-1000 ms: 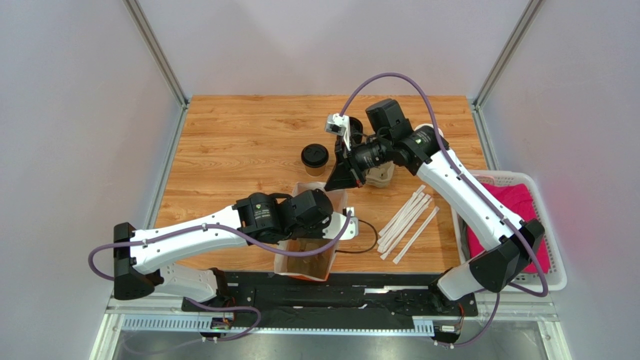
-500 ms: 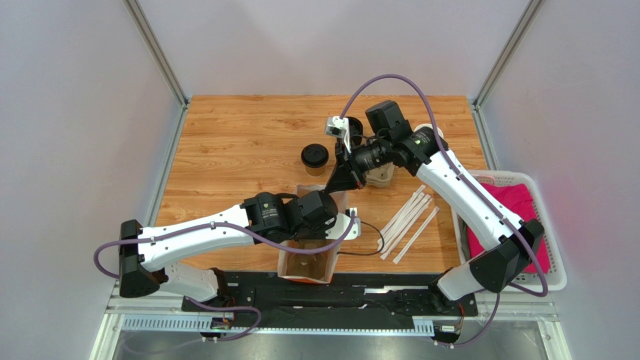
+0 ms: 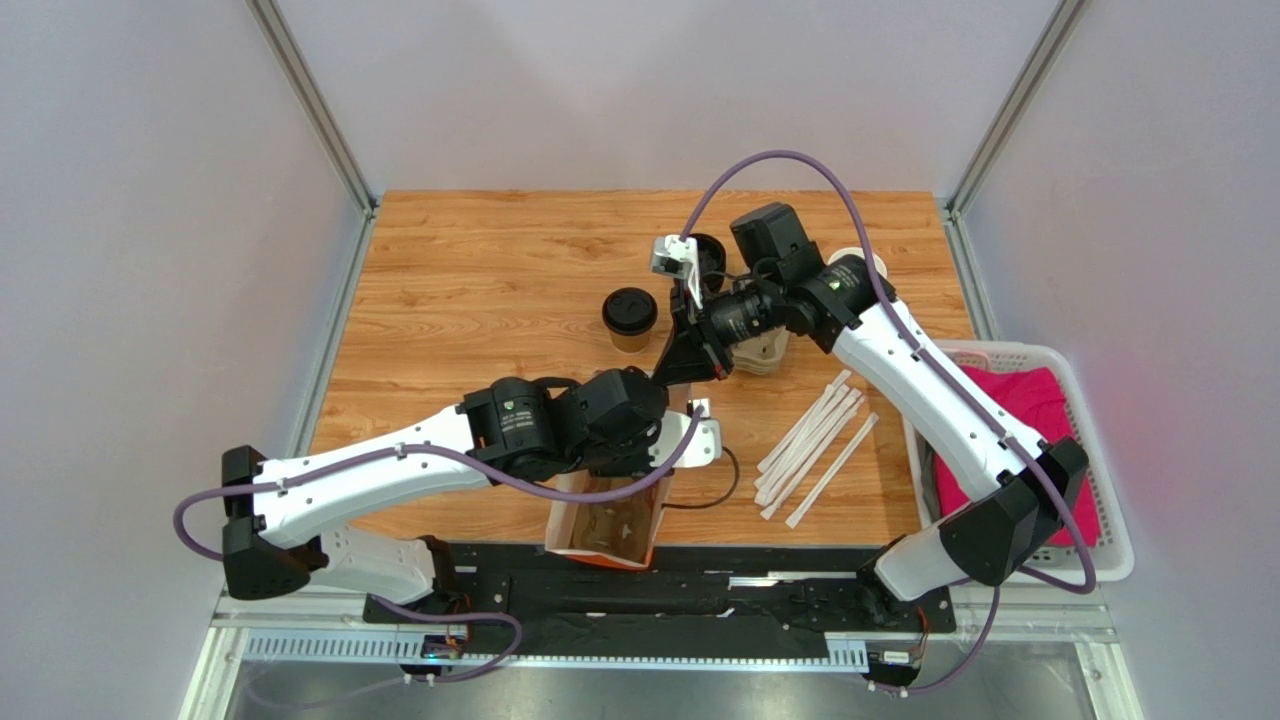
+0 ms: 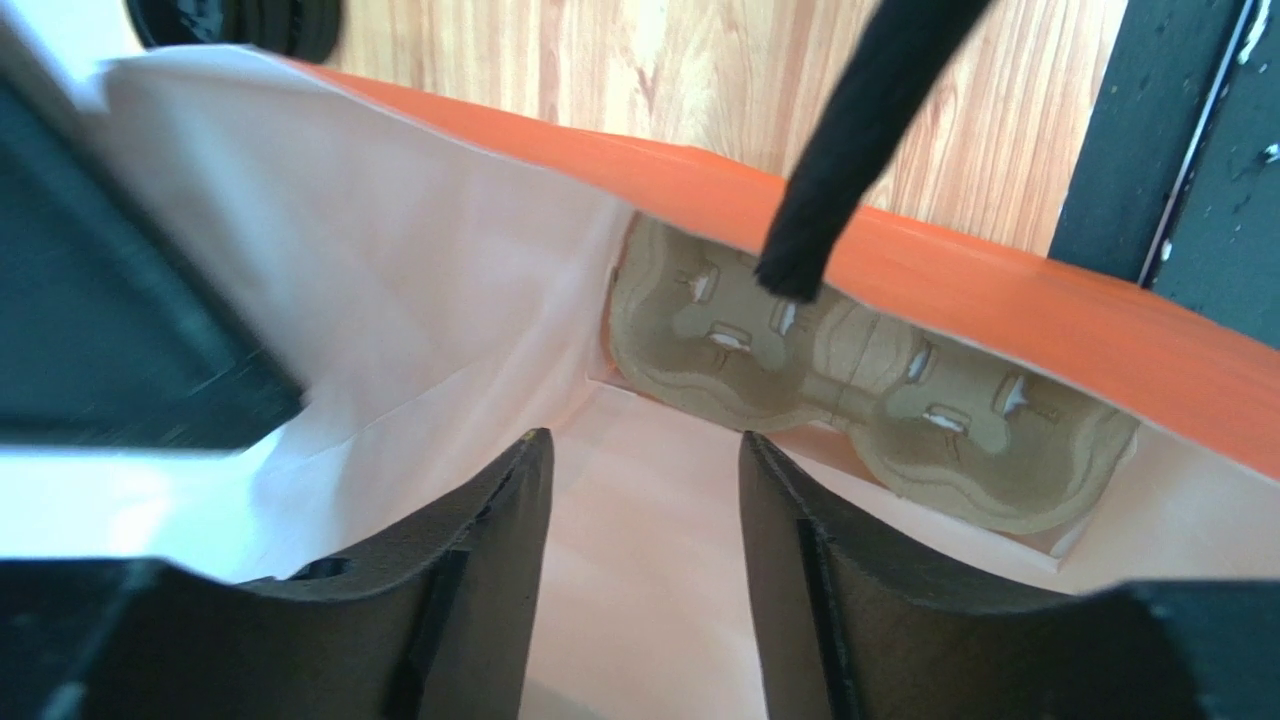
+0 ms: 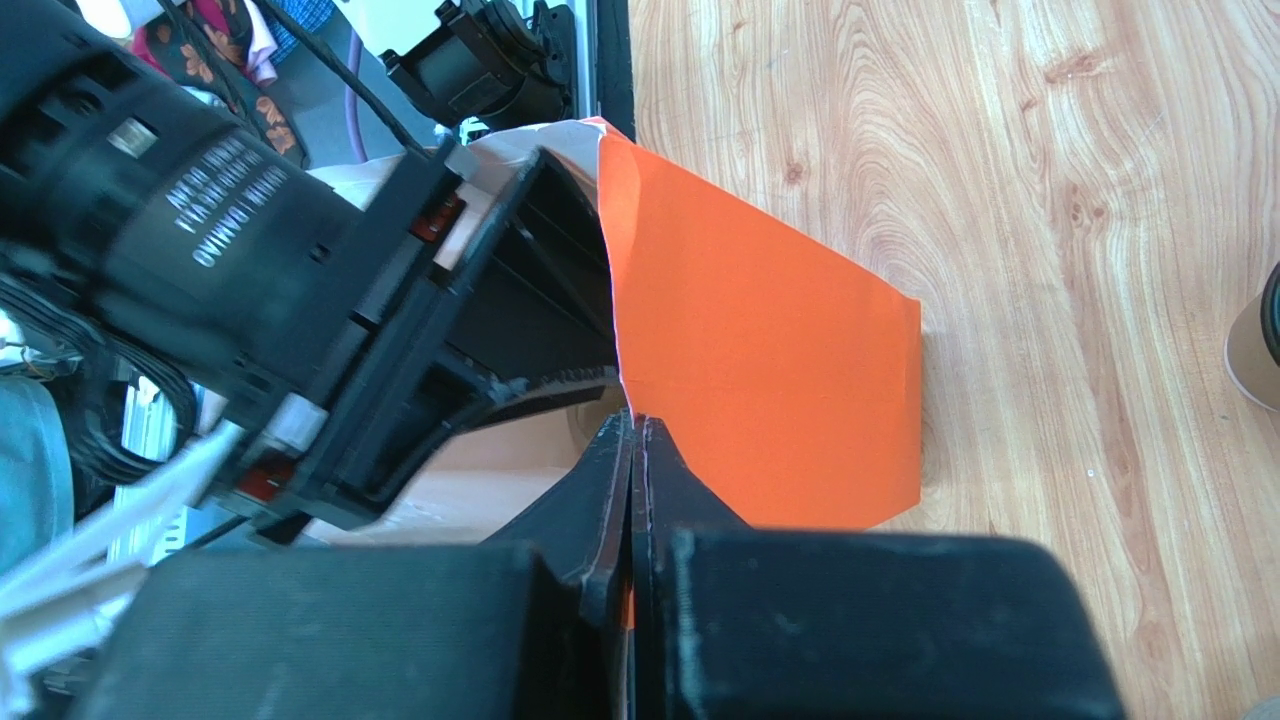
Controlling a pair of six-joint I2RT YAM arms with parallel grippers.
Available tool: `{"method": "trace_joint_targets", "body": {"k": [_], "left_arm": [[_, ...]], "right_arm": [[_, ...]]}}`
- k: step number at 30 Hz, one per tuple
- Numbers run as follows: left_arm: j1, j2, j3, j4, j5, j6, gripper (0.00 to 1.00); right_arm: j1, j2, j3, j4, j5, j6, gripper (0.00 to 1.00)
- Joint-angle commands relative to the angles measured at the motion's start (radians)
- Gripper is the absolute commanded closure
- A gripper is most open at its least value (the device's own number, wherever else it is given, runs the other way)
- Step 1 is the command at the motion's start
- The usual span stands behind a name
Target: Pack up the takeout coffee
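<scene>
The left pincer [image 4: 643, 468] is parted and empty inside the bag [image 4: 376, 300]. The right pincer [image 5: 634, 450] is closed on the bag's rim. The coffee [image 3: 631, 317] is set on the table [image 3: 451, 270] just beyond the bag, not yet packed. If the rim is pulled hard, the thin paper could be torn or the bag tipped. The bag is made of creased orange paper, white inside. A moulded pulp tray [image 4: 872, 390] is laid at its bottom.

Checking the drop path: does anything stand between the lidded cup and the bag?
Yes. The left gripper sits open in the mouth of the bag; the right gripper pinches the rim facing the lidded cup.
</scene>
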Motion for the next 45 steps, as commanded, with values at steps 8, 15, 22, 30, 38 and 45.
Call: {"method": "trace_joint_targets", "body": {"k": [8, 15, 22, 30, 38, 45], "left_arm": [[0.003, -0.120, 0.208, -0.033, 0.145, 0.016, 0.19], [0.005, -0.226, 0.323, -0.125, 0.276, 0.005, 0.06], [0.448, -0.169, 0.484, -0.086, 0.437, -0.119, 0.01], [0.790, 0.159, 0.646, -0.080, 0.512, -0.243, 0.01], [0.839, 0.328, 0.581, 0.117, 0.496, -0.381, 0.01], [0.833, 0.464, 0.554, 0.139, 0.590, -0.476, 0.01]], "right_arm": [[-0.007, -0.021, 0.003, 0.011, 0.017, -0.026, 1.00], [-0.030, -0.018, -0.006, -0.002, 0.028, -0.012, 1.00], [-0.057, -0.087, -0.055, -0.018, 0.048, -0.001, 1.00], [-0.198, -0.190, -0.143, -0.066, 0.092, 0.009, 1.00], [-0.306, -0.242, -0.150, -0.132, 0.126, -0.059, 1.00], [-0.347, -0.259, -0.170, -0.180, 0.134, -0.098, 1.00]]}}
